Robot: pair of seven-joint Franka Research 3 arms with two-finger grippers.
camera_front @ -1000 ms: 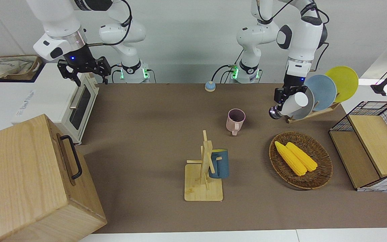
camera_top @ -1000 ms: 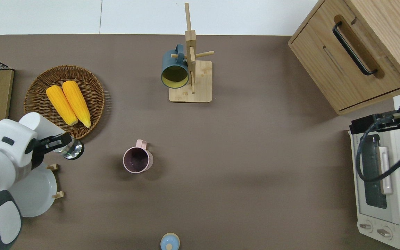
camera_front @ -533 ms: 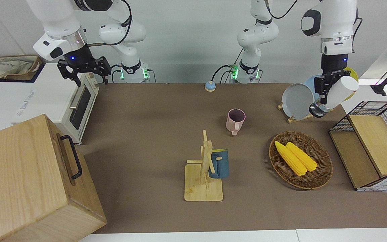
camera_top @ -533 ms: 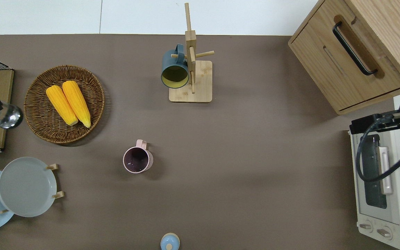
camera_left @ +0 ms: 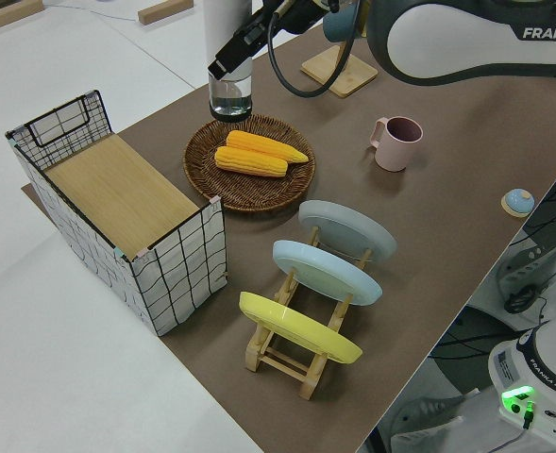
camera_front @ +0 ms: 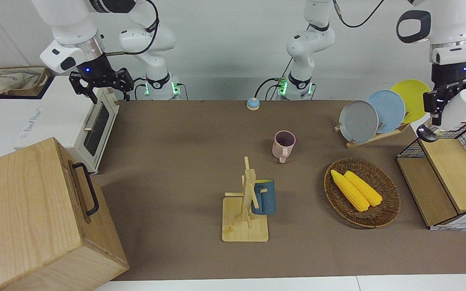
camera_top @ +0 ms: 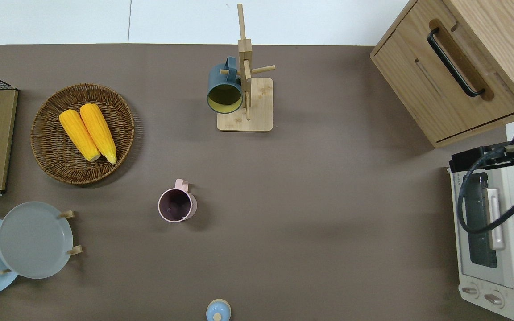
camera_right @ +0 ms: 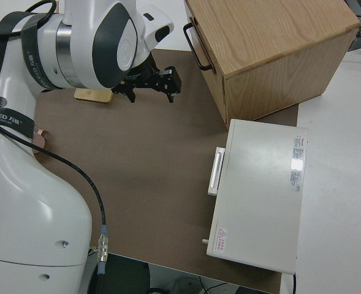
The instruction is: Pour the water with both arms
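Observation:
My left gripper (camera_front: 443, 111) is shut on a white bottle (camera_front: 461, 106) with a shiny end (camera_front: 427, 133). It holds the bottle tilted, shiny end lowest, up in the air at the left arm's end of the table, out of the overhead view. The bottle also shows in the left side view (camera_left: 230, 90). A pink mug (camera_front: 284, 145) stands upright on the brown table, also seen in the overhead view (camera_top: 177, 205). A dark blue mug (camera_front: 263, 197) hangs on a wooden mug tree (camera_front: 246, 218). My right gripper (camera_front: 100, 87) is open and empty, parked.
A plate rack (camera_front: 372, 117) holds grey, blue and yellow plates. A wicker basket (camera_front: 392, 208) holds two corn cobs. A wire basket with wooden boxes (camera_front: 447, 178) stands at the left arm's end. A toaster oven (camera_front: 95, 125) and a wooden cabinet (camera_front: 34, 214) stand at the right arm's end.
My left arm has swung the bottle away from the pink mug, past the plate rack, toward its end of the table and out of the overhead view. The right arm has not moved.

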